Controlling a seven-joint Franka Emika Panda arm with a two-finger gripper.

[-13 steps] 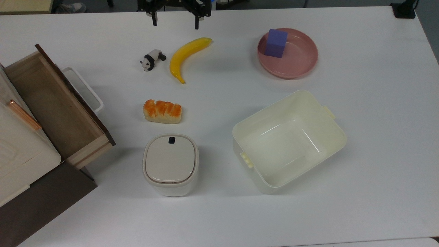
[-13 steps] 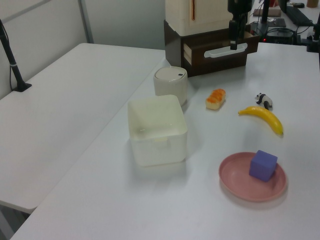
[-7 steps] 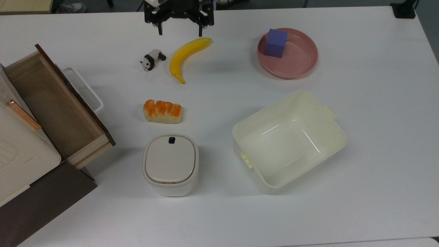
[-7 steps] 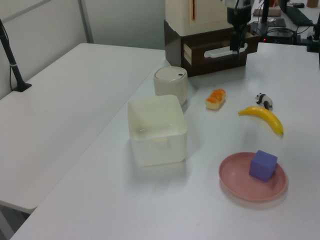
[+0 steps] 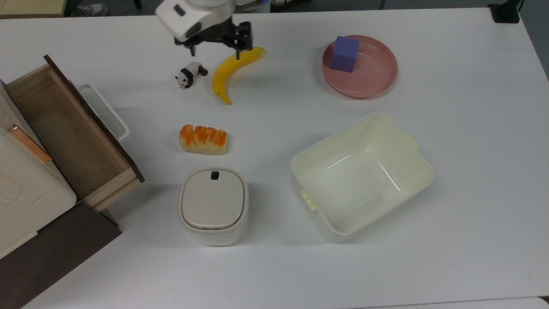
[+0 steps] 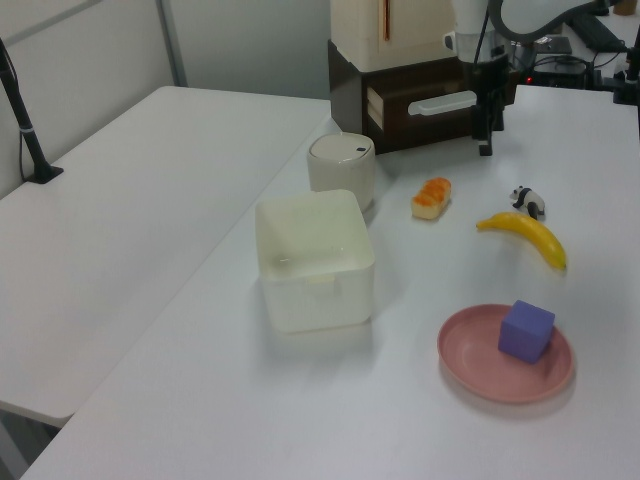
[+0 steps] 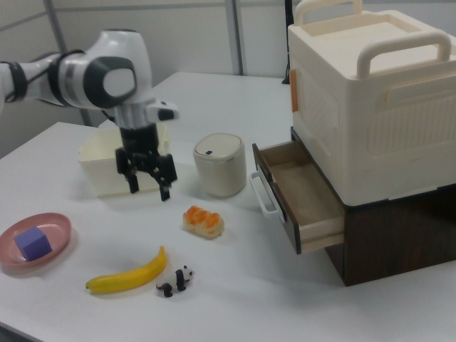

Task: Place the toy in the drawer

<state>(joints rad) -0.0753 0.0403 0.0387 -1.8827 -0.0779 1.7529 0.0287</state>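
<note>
Working across the top view from its left: the drawer (image 5: 68, 133) is standing pulled out from its cabinet (image 5: 25, 189), its wooden floor showing bare and its white handle (image 5: 105, 112) projecting over the tabletop (image 5: 274, 266). The right view is showing what the top view is not: a large cream carrier box (image 7: 370, 92) sitting on the dark cabinet above the open drawer (image 7: 303, 196).

Next, the toy (image 5: 190, 74) is standing on the tabletop just beside the banana (image 5: 233, 71), apart from it and well apart from the drawer. In the right view the toy (image 7: 176, 279) is lying at the near edge, beside the banana's (image 7: 128, 274) tip.

The claw (image 5: 213, 52) is hanging above the tabletop with its fingers (image 5: 238, 55) spread wide and nothing between them. In the top view it is overlapping the banana's upper end; the right view is showing the claw (image 7: 147, 189) raised clear of both objects. In the left view the claw (image 6: 487, 128) is appearing in front of the drawer's handle (image 6: 442, 103).

Further toward the top view's right, the bread loaf (image 5: 203, 139) and the lidded bin (image 5: 213, 205) are sitting below the toy, then the cream tub (image 5: 411, 171), open and bare inside. A pink plate (image 5: 377, 73) is carrying a purple cube (image 5: 345, 53).
</note>
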